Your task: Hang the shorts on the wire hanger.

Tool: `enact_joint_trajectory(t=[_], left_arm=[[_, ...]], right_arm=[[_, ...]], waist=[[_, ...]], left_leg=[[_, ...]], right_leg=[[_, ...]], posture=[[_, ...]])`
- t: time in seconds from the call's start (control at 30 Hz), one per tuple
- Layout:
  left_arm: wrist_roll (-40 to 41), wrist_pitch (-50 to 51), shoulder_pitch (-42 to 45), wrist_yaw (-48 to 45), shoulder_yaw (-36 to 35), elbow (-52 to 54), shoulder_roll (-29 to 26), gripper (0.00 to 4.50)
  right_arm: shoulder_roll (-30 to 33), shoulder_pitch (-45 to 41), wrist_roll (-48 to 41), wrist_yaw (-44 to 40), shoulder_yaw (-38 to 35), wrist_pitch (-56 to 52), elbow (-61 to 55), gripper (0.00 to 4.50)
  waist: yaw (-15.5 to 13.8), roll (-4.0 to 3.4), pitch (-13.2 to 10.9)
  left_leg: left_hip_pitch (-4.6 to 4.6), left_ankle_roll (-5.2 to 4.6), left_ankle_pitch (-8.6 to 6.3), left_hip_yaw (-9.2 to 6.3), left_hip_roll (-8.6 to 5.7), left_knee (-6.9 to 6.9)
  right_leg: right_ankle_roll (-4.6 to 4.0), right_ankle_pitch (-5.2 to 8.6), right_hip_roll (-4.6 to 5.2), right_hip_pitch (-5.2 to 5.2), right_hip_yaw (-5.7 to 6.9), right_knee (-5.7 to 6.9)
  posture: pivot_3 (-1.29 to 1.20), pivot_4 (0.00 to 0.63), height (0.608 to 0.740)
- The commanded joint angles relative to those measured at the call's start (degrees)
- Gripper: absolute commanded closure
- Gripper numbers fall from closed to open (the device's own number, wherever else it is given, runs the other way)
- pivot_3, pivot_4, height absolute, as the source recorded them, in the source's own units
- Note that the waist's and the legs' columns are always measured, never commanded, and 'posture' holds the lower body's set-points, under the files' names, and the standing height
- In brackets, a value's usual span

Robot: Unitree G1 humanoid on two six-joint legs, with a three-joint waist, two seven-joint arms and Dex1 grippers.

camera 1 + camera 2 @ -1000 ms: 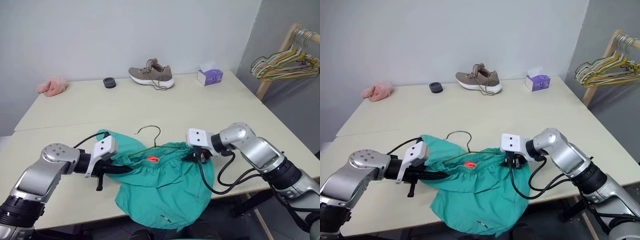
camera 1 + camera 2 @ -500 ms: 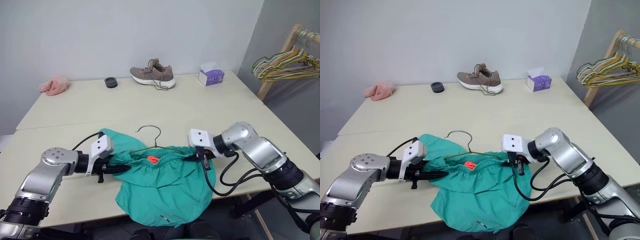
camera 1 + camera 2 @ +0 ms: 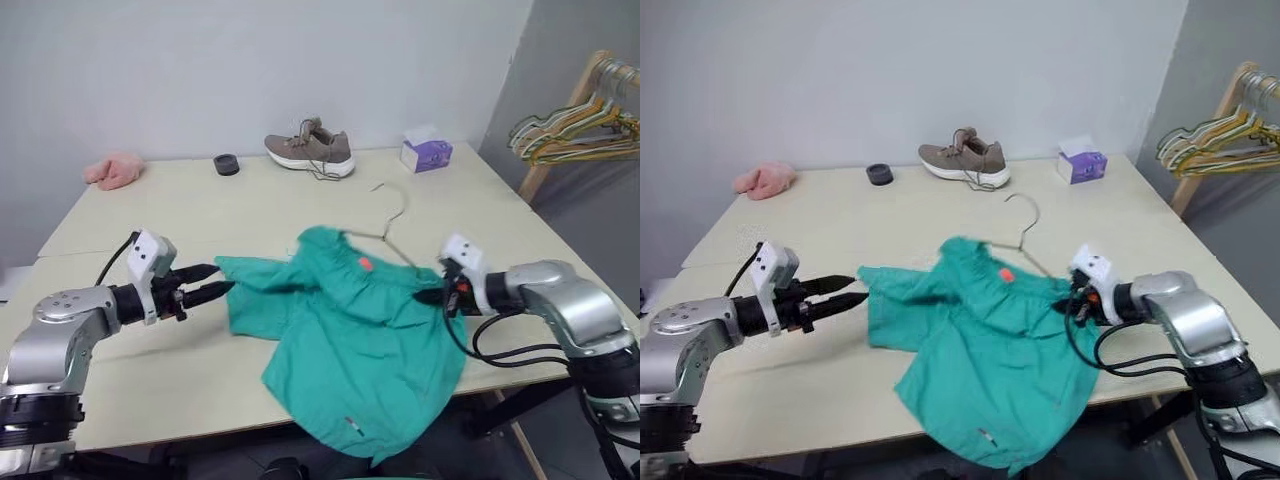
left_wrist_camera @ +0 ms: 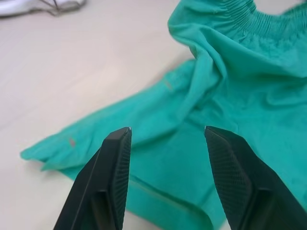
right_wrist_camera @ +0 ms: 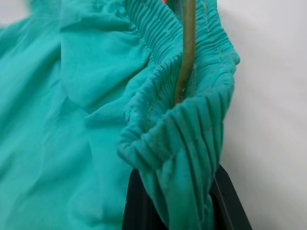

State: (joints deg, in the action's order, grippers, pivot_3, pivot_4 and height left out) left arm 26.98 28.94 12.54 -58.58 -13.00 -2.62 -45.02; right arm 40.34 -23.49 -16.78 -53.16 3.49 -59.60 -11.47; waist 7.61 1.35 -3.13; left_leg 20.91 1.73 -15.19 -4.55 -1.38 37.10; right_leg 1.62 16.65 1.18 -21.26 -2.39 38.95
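The teal shorts (image 3: 350, 330) lie spread on the table, one leg hanging over the front edge. The wire hanger (image 3: 395, 215) sticks out of the waistband, its hook pointing toward the far side. In the right wrist view its wire (image 5: 186, 52) runs inside the gathered waistband (image 5: 192, 120). My right gripper (image 3: 440, 292) is shut on the waistband's right end, pinching fabric around the wire. My left gripper (image 3: 205, 283) is open just left of the shorts' left edge, touching nothing. In the left wrist view its fingers (image 4: 115, 163) stand apart with the shorts (image 4: 216, 96) ahead.
At the far side of the table (image 3: 250, 210) are a brown shoe (image 3: 309, 150), a purple tissue box (image 3: 425, 152), a small black round thing (image 3: 226, 164) and a pink fluffy cloth (image 3: 112, 170). A wooden rack with pastel hangers (image 3: 575, 125) stands to the right.
My left gripper let go of the shorts, opened and drew back to the left. My right gripper pulled the shorts and hanger to the right, and the hook swung over that way.
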Motion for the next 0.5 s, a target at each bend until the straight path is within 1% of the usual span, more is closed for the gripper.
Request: enact_joint_trajectory(t=[0.03, 0.13, 0.17, 0.37, 0.5], left_arm=[[1.3, 1.6, 3.5, 1.7, 3.2, 5.7, 2.7, 1.12], [2.8, 4.5, 6.4, 1.5, 7.2, 9.6, 5.9, 0.14], [2.6, 4.7, 7.6, 1.9, 8.8, 10.5, 7.1, 0.04], [3.7, 7.6, 14.7, 4.0, 15.7, 14.6, 14.8, 0.04], [2.8, 6.7, 18.2, 3.2, 19.1, 14.6, 17.6, 0.04]], right_arm=[[-0.7, 1.8, -2.4, 6.1, -9.4, -7.1, -3.5, 4.5], [-0.9, 4.6, -3.4, 10.4, -16.6, -12.5, -5.6, 4.5], [-0.8, 5.8, -3.7, 11.6, -19.2, -14.0, -6.4, 4.5], [0.1, 14.1, -3.1, 16.9, -33.5, -20.9, -11.4, 4.5], [0.9, 16.9, 2.1, 24.4, -41.8, -21.0, -9.6, 4.5]], waist=[[0.1, 0.0, 0.0], [0.5, -0.01, 0.0], [0.7, -0.01, 0.0], [2.4, -0.1, 0.1], [4.6, -0.3, 0.2]], left_leg=[[0.01, 0.0, 0.0, 0.01, -0.02, 0.01], [0.02, 0.0, 0.0, 0.12, -0.04, 0.01], [0.03, 0.0, 0.0, 0.13, -0.04, 0.01], [0.02, 0.0, 0.0, 0.19, -0.03, 0.0], [0.01, -0.01, 0.0, 0.3, -0.05, 0.05]], right_leg=[[-0.01, -0.01, 0.02, -0.01, -0.02, 0.01], [-0.03, -0.06, 0.02, -0.02, -0.11, 0.01], [-0.02, -0.05, 0.02, -0.02, -0.11, 0.0], [0.07, -0.01, -0.05, 0.01, -0.17, 0.0], [0.13, -0.03, -0.1, 0.04, -0.29, 0.0]], posture=[[-0.22, 0.0, 0.74], [-0.26, 0.0, 0.74], [-0.27, 0.0, 0.74], [-0.33, 0.0, 0.74], [-0.36, 0.0, 0.74]])
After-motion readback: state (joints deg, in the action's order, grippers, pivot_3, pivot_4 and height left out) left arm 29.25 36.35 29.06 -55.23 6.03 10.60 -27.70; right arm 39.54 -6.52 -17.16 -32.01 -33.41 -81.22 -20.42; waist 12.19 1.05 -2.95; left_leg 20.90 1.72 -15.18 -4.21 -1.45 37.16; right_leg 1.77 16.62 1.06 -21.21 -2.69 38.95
